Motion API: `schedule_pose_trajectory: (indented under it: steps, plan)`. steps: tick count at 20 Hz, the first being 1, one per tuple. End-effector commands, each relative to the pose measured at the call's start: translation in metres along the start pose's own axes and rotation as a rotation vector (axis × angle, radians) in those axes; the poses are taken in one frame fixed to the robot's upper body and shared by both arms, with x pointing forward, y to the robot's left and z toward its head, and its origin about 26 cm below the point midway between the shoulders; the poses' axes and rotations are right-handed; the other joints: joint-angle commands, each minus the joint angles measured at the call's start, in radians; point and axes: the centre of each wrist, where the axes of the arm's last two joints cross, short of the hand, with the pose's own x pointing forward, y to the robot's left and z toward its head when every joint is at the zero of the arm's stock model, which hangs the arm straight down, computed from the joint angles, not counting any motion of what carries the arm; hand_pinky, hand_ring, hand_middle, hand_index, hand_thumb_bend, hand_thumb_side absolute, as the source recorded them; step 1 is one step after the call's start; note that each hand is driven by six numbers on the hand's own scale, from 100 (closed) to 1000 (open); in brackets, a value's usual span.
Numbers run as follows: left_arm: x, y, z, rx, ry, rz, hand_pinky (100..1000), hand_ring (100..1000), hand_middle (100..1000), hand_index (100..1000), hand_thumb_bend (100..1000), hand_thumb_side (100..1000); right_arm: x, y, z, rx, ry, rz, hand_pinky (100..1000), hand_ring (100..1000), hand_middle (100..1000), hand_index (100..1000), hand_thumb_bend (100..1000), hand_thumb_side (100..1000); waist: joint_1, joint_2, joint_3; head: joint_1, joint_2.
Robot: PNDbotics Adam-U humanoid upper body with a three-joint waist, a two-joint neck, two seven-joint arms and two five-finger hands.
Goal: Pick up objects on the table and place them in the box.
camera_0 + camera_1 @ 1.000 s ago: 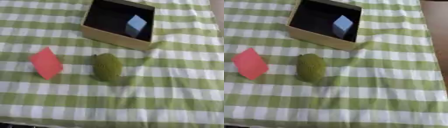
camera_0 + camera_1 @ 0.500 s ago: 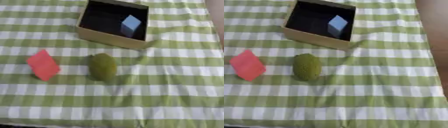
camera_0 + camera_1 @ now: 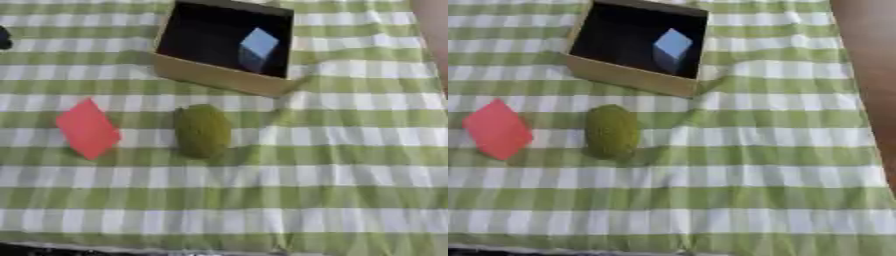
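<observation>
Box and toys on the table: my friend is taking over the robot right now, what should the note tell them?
Hands: just a dark gripper tip shows at the left edge of the left eye view.
In the box: one pale blue block, leaning near the right wall. That one is done.
On the green checked tablecloth: a red flat diamond-shaped piece to the left, and a green oval fruit-like object beside it, in front of the box. They lie apart.
Left to do: put both in the box.

A green-and-white checked cloth [image 3: 332,170] covers the worktop. On it lie a red diamond-shaped block [image 3: 87,129], an oval green object [image 3: 202,131] just beside it, and farther back an open cardboard box [image 3: 219,75]. A dark object [image 3: 4,38] shows at the left edge.
</observation>
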Motion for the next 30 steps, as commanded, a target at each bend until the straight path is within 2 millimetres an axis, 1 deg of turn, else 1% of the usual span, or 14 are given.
schedule_pose_trajectory:
  steps: [1,3,4,5,6,10,13,16,21,23,30]
  plan:
    - [-0.003,0.008,0.004,-0.112,0.003,-0.097,945,894,857,920,795,224,0.002,-0.010,-0.008,-0.011,-0.029,0.032,883,895,653,865,100,100,0.019,-0.037,0.003,-0.005,0.006]
    - [-0.002,0.004,0.002,-0.154,-0.013,-0.114,946,893,857,920,779,191,0.002,-0.010,-0.008,-0.011,-0.026,0.028,882,894,650,865,100,100,0.023,-0.037,0.003,-0.005,0.006]
    - [-0.002,0.002,0.001,-0.170,-0.022,-0.118,947,892,852,915,722,109,0.002,-0.010,-0.008,-0.013,-0.025,0.026,882,893,647,864,100,100,0.024,-0.037,0.003,-0.005,0.005]
    - [-0.002,0.000,0.000,-0.183,-0.030,-0.121,948,892,851,914,704,100,0.003,-0.009,-0.008,-0.015,-0.023,0.023,882,894,647,864,100,100,0.025,-0.036,0.002,-0.005,0.005]
    - [-0.002,-0.002,-0.002,-0.195,-0.038,-0.121,950,893,854,917,629,100,0.003,-0.009,-0.008,-0.015,-0.020,0.019,881,895,645,864,100,100,0.026,-0.036,0.001,-0.004,0.005]
    - [-0.004,-0.012,-0.007,-0.226,-0.073,-0.093,951,894,868,935,581,100,0.004,-0.008,-0.009,-0.017,-0.011,0.008,881,895,642,860,100,100,0.029,-0.033,-0.004,0.000,0.004]
    - [-0.003,-0.017,-0.011,-0.237,-0.100,-0.067,952,896,874,942,577,100,0.004,-0.008,-0.009,-0.015,-0.006,0.003,881,895,640,855,100,100,0.029,-0.029,-0.010,0.003,0.002]
    - [-0.003,-0.021,-0.015,-0.250,-0.123,-0.050,955,899,879,953,595,100,0.004,-0.007,-0.009,-0.021,0.001,-0.006,879,895,632,853,100,100,0.030,-0.026,-0.014,0.005,0.001]
    - [-0.002,-0.025,-0.023,-0.206,-0.157,-0.033,952,902,885,967,597,100,0.005,-0.005,-0.009,-0.028,0.023,-0.025,877,894,622,848,100,100,0.031,-0.022,-0.019,0.009,-0.002]
    - [-0.004,-0.029,-0.027,-0.199,-0.161,-0.025,950,902,884,967,606,100,0.005,-0.005,-0.009,-0.028,0.026,-0.032,877,894,620,846,100,100,0.031,-0.020,-0.021,0.011,-0.003]
    - [-0.013,-0.042,-0.040,-0.253,-0.178,-0.009,946,905,892,975,590,100,0.006,-0.003,-0.008,-0.033,0.045,-0.050,875,896,611,844,100,101,0.029,-0.010,-0.031,0.018,-0.008]
